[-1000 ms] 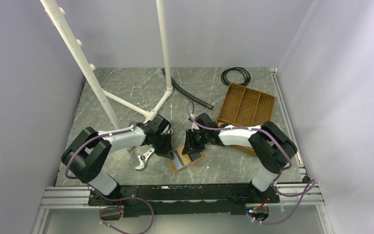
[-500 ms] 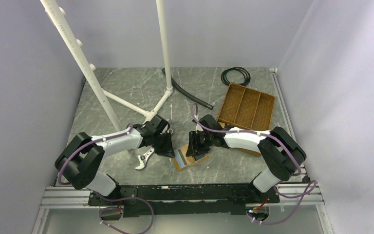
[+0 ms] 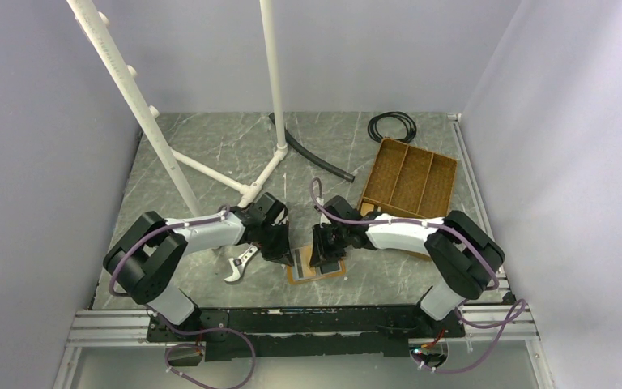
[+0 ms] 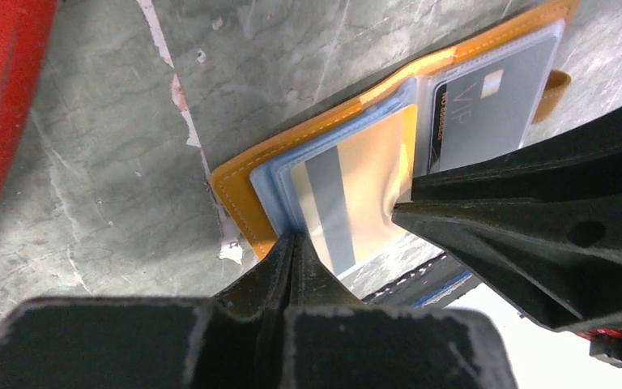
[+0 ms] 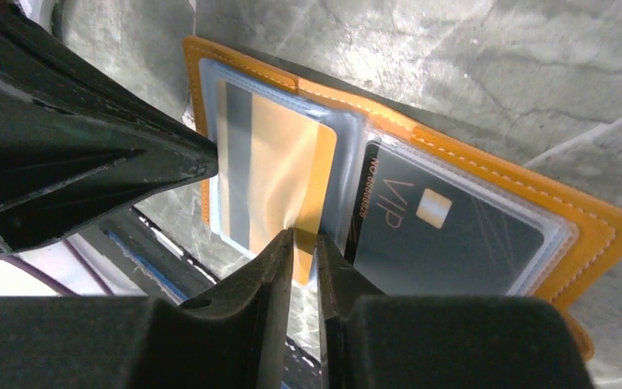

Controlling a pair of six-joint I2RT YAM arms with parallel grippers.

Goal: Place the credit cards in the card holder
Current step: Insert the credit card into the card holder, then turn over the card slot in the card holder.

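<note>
The orange-tan card holder [image 3: 317, 270] lies open on the table between both grippers. Its left sleeve holds a tan credit card [image 5: 279, 162] with a grey stripe, and its right sleeve holds a dark VIP credit card [image 5: 445, 235]. My right gripper [image 5: 305, 235] is slightly open at the tan card's right edge, and the clear sleeve puckers there. At the holder's [image 4: 235, 194] left edge my left gripper [image 4: 296, 237] is shut, its tip touching the sleeve beside the tan card [image 4: 364, 178]. From above, the left gripper [image 3: 282, 253] and right gripper [image 3: 321, 251] flank the holder.
A brown divided tray [image 3: 372, 172] stands behind the right arm. A black cable coil [image 3: 391, 126] and a black hose [image 3: 312, 158] lie at the back. A white pipe stand [image 3: 279, 150] rises at the left, and a metal tool [image 3: 240, 266] lies by the left gripper.
The holder has turned to lie squarer to the table's front edge. The right gripper is less open than before, and the left one is shut at the holder's left edge.
</note>
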